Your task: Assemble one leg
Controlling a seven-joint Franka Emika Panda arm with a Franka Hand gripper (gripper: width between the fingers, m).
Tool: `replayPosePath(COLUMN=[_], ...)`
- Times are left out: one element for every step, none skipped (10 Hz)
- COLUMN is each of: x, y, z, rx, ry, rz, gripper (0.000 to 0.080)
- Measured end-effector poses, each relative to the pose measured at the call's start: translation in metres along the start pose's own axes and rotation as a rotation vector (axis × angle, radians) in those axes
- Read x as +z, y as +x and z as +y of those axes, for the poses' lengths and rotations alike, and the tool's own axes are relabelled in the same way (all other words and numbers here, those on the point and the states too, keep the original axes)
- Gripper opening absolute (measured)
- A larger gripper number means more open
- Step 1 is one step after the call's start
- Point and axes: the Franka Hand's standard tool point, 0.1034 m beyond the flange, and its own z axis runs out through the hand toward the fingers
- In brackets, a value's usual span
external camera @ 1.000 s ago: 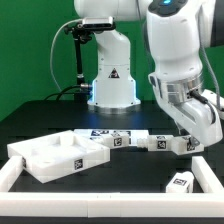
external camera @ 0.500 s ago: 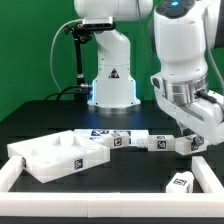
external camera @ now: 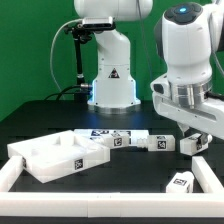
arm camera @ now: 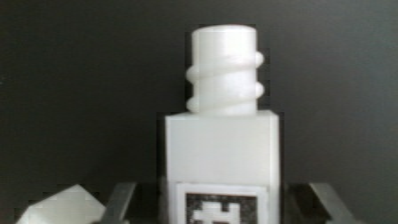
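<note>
gripper [external camera: 194,141] clamped on a leg [arm camera: 222,140] | just above frame [external camera: 12,172] rim, exterior view's right, open space around | black worktop [external camera: 50,115], green backdrop [external camera: 30,50]

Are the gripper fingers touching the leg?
Yes. Wrist view shows the leg between both fingers, though the seams are blurred at the frame edge; in the exterior view the leg's tagged block shows, but not the seams.

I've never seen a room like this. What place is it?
Probably a robot lab: a robot arm over a black table, a green backdrop, and a white leg with square tags.
</note>
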Motion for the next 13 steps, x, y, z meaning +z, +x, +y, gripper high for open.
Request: replayPosePath(x=[0.0,0.002,0.008,0.015,0.018,0.021,0.021,0.021,0.019,0.0,-0.028,-0.048,-0.066], y=[0.0,-0.002,-0.009,-0.017,-0.021,-0.024,-0.024,-0.023,-0.022,-0.012,0.005,0.02,0.029], z=[0.0,0.001,0.003,0.007,0.007,0.006,0.007,0.007,0.006,-0.001,-0.013,-0.024,-0.033], rx=[0.0,-0.025,-0.079,-0.112,-0.118,-0.123,-0.122,-0.122,-0.12,-0.126,-0.124,-0.121,-0.122], ry=[0.0,-0.008,-0.031,-0.053,-0.057,-0.062,-0.063,-0.063,-0.06,-0.045,-0.005,0.03,0.05], rz=[0.0,0.0,0.003,0.008,0.016,0.016,0.014,0.014,0.015,0.007,0.016,0.031,0.037], gripper=[0.0277,0.0278,0.0278,0.0278,0.0278,0.0404,0.0404,0.0541,0.0615,0.0615,0.0642,0.0648,0.0648])
